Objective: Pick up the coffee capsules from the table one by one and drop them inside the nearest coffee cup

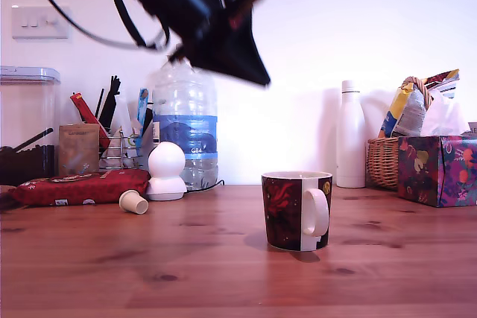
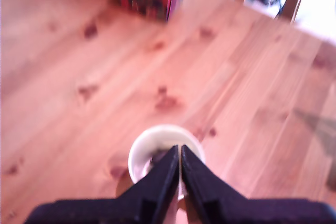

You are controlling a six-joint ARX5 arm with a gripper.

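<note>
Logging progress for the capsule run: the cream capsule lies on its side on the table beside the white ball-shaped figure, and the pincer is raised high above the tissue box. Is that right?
Not quite. The exterior view shows the pincer raised above the mug, not the tissue box; the wrist view looks straight down into it. The cream capsule does lie on its side on the table beside the white figure.

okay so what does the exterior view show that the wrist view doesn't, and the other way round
Only the exterior view shows the cream capsule lying on its side on the table, beside the white ball figure, plus the red packet, the water jug and the mug's handle. Only the wrist view looks down into the mug, where something dark lies inside, too blurred to identify; it also shows the claw with its tips nearly together. Both share the mug, the wooden table, the white bottle and the patterned box.
</note>
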